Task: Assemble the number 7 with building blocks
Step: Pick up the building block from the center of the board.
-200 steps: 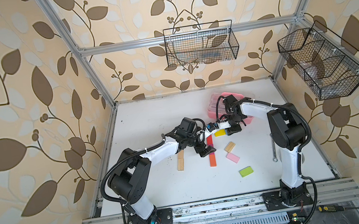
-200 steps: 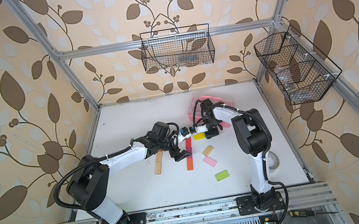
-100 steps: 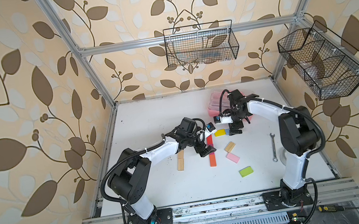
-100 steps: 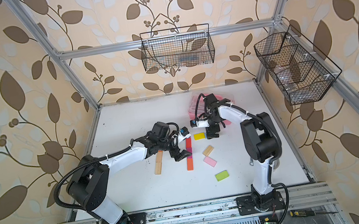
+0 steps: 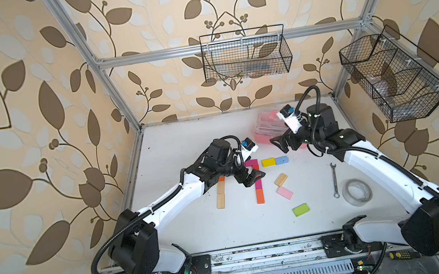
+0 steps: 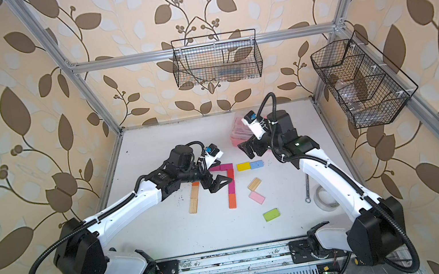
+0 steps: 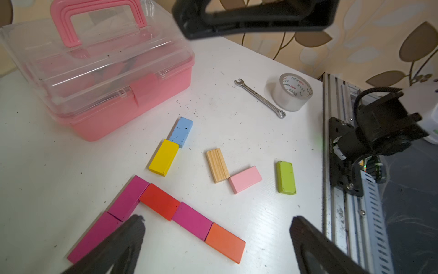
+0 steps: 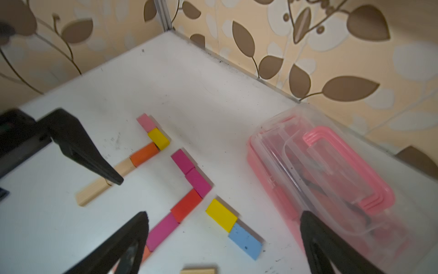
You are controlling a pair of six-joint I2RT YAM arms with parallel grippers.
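Moving wide open and empty, probably to avoid bumping the number 7 (image 6: 231, 191): left gripper (image 6: 218, 184) at 9 o'clock, right gripper (image 6: 245, 151) at 1.

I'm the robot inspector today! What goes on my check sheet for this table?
Surface: white table, dotted with dark specks.
Job's things: number 7 laid flat in magenta, red and orange; yellow block, blue block, wooden block, pink block and green block loose nearby; another block row beside it.
Clutter: pink case, spanner, tape roll.
Grippers: left gripper open, empty, above the 7; right gripper open, empty, near the case.
Cables: black hoses loop from both arms, none on the blocks.
Surroundings: leafy wallpaper, metal frame, two wire baskets.
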